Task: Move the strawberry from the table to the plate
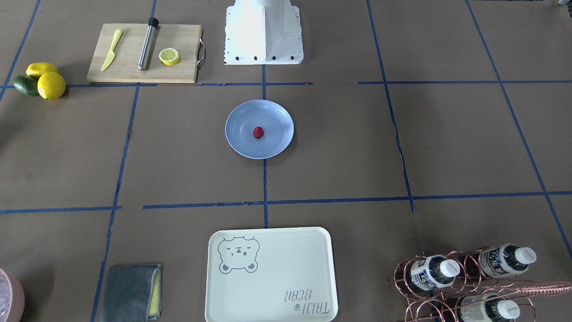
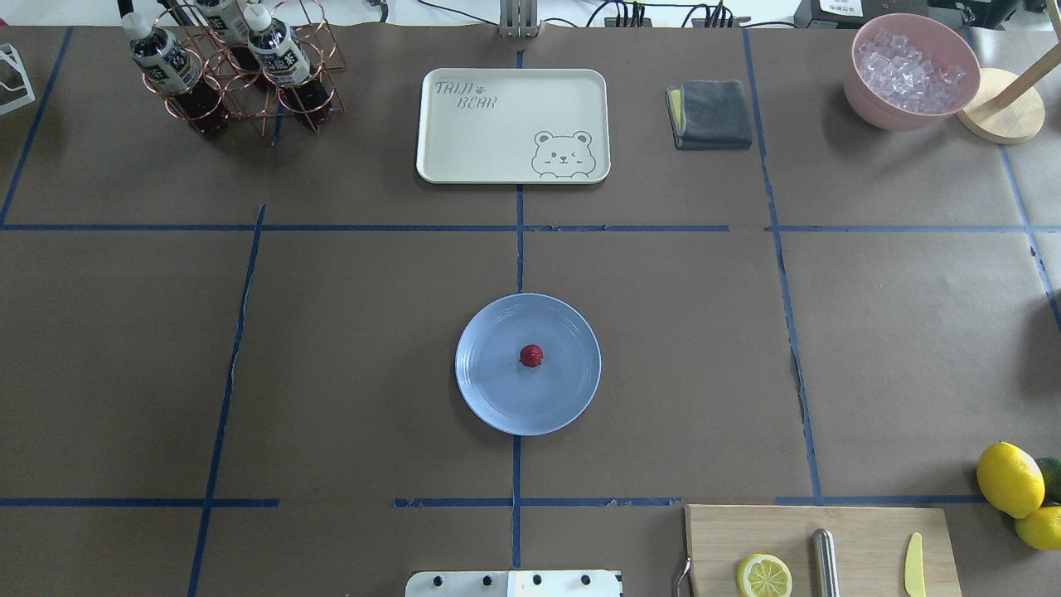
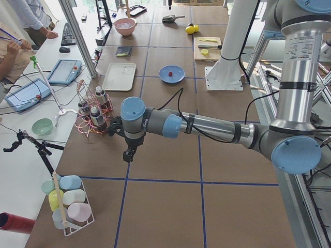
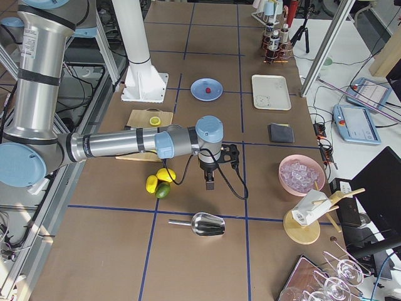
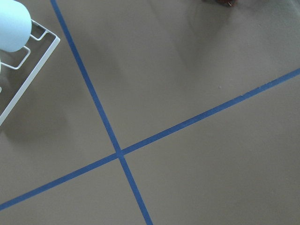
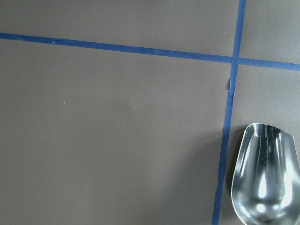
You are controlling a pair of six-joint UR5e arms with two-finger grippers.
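The small red strawberry [image 1: 258,132] [image 2: 531,355] lies near the middle of the light-blue plate [image 1: 279,114] [image 2: 497,406], which rests on the brown table [image 1: 424,143] at its centre. No gripper is near it. My left gripper [image 3: 129,154] hangs over the table's left end, beside the bottle rack, far from the plate [image 3: 178,71]. My right gripper [image 4: 209,184] hangs over the right end, near the lemons and the metal scoop. Both show only in the side views, so I cannot tell whether they are open or shut. The wrist views show table and tape, part of a white rack and the metal scoop.
A cutting board [image 2: 862,539] with a lemon slice, a steel rod and a yellow knife sits near the base. Lemons [image 2: 1010,479], a bear tray [image 2: 512,124], a grey cloth [image 2: 711,114], an ice bowl [image 2: 912,70], a bottle rack [image 2: 236,70] and a scoop [image 6: 265,176] ring the table.
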